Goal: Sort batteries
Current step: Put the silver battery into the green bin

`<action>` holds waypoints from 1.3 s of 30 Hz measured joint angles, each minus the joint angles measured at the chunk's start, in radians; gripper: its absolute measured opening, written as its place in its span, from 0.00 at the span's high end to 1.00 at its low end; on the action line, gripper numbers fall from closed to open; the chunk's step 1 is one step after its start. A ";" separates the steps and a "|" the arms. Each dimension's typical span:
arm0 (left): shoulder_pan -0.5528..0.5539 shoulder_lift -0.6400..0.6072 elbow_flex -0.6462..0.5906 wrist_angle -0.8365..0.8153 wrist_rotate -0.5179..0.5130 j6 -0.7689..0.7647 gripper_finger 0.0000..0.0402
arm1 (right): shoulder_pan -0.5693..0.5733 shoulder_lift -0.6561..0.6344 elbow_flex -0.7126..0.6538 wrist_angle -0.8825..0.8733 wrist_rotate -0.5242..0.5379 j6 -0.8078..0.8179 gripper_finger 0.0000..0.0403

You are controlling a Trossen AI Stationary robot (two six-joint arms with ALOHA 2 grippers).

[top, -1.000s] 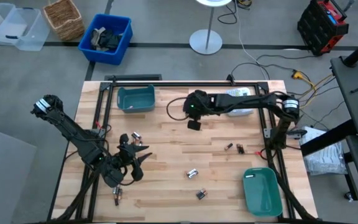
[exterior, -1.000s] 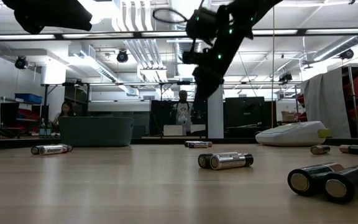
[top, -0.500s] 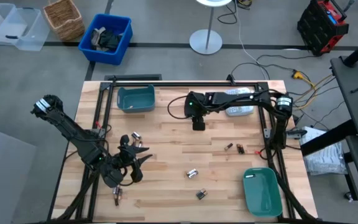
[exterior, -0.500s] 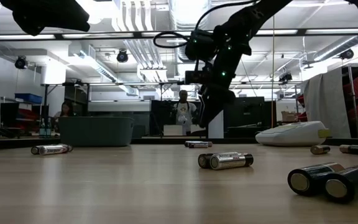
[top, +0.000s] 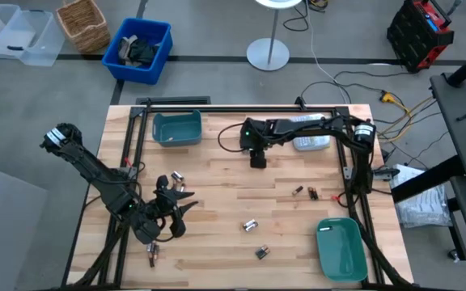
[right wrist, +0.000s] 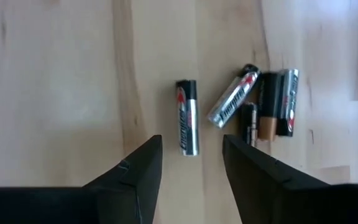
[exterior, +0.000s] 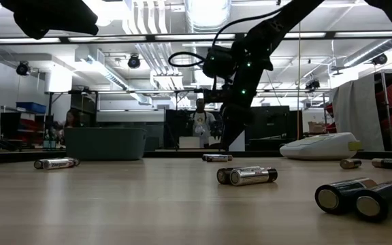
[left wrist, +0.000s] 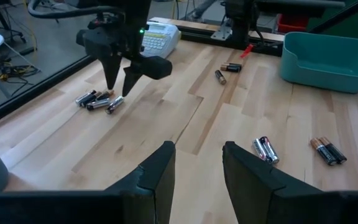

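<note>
From above, your right claw (top: 257,161) hangs mid-table (top: 217,250), left claw (top: 186,200) waiting near the front, low down, batteries (exterior: 246,175) lie scattered, right wrist, fingers (right wrist: 135,171) spread wide, released over a silver battery (right wrist: 187,125), left wrist, claw parted, holding nothing.

High view: from above, straight down on the whole table (top: 217,190), both arms and the floor around.
Low view: at tabletop height, level across the wood into the room; nearest batteries (exterior: 361,198) loom large.
Left wrist view: behind its own fingers (left wrist: 156,171), looking obliquely across the table.
Right wrist view: close, straight down on the wood.
Shared: both wrist views show the same battery cluster (left wrist: 98,99) (right wrist: 253,106).
</note>
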 joint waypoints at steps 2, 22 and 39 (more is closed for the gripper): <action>0.000 0.000 0.000 -0.001 0.000 0.000 0.71 | 0.000 0.000 0.000 0.001 0.000 0.003 0.59; 0.000 0.000 0.000 -0.001 0.010 0.000 0.71 | 0.001 0.000 -0.015 0.027 -0.001 0.021 0.60; 0.000 0.000 0.000 0.000 0.021 0.000 0.71 | 0.002 0.062 -0.015 0.030 -0.020 0.040 0.62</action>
